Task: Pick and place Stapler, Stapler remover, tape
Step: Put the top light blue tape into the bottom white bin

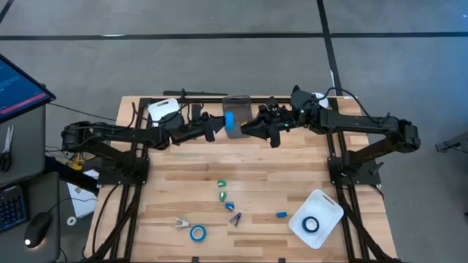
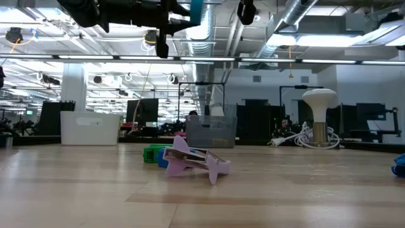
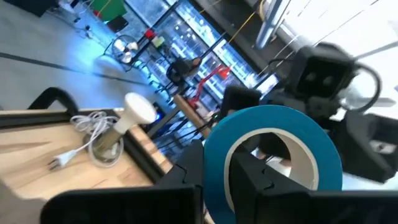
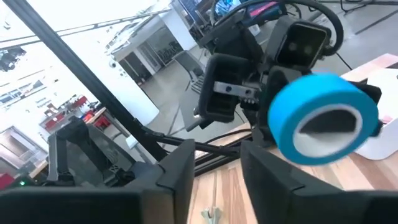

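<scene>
Wooden tabletop [image 1: 256,179], far edge: the left gripper [image 1: 216,128] pinches a blue tape roll [image 1: 229,121] in its jaws, held aloft just beside the grey bin [image 1: 236,103]. Opposite, the right gripper [image 1: 257,128] faces it, jaws spread and clear of the roll. Judged a handover step; next, the left arm must let the right gripper close on the roll before letting go.
</scene>
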`<state>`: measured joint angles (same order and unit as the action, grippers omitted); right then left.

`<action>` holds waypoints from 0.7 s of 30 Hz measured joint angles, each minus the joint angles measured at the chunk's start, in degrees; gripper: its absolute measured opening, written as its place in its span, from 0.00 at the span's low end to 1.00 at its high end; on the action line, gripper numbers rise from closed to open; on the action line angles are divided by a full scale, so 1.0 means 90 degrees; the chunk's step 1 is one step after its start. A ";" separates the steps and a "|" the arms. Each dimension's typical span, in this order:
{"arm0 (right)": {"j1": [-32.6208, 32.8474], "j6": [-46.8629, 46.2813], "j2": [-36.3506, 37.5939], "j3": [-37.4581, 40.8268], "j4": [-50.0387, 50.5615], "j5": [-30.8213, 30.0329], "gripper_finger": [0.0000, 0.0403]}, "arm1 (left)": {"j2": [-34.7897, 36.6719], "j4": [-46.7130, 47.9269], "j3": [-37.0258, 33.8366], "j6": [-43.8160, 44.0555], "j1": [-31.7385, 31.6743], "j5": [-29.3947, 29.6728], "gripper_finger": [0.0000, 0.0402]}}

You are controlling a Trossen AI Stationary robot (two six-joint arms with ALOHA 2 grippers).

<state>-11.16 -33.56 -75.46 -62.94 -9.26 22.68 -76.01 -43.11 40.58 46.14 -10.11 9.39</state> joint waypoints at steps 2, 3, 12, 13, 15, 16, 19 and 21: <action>0.0000 -0.0033 0.0000 0.0000 0.0001 -0.0003 0.35 | 0.0002 -0.0176 0.0000 0.0048 0.0000 -0.0001 0.06; -0.0006 -0.0080 0.0000 0.0000 -0.0002 -0.0006 0.36 | 0.0002 -0.0270 0.0000 0.0050 0.0000 -0.0002 0.06; -0.0073 -0.0225 -0.0329 0.0007 -0.0297 -0.0021 0.39 | 0.0005 -0.0430 0.0000 0.0147 0.0055 -0.0012 0.06; -0.0071 -0.0269 -0.0402 0.0007 -0.0403 -0.0021 0.39 | 0.0005 -0.0431 0.0000 0.0147 0.0070 -0.0011 0.06; -0.0070 -0.0344 -0.0527 0.0007 -0.0744 -0.0022 0.39 | 0.0005 -0.0431 0.0000 0.0146 0.0085 -0.0012 0.06; -0.0070 -0.0427 -0.0567 0.0007 -0.0884 -0.0019 0.39 | 0.0005 -0.0433 0.0000 0.0147 0.0085 -0.0012 0.06; -0.0128 -0.0544 -0.0702 0.0000 -0.1128 -0.0005 0.39 | 0.0005 -0.0423 0.0000 0.0145 0.0085 -0.0012 0.06; -0.0152 -0.0566 -0.0776 0.0000 -0.1289 0.0005 0.40 | 0.0012 -0.0444 0.0000 0.0154 0.0078 0.0008 0.06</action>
<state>-12.53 -38.65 -82.44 -62.94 -20.87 22.72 -75.90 -47.11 40.58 47.53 -9.41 9.46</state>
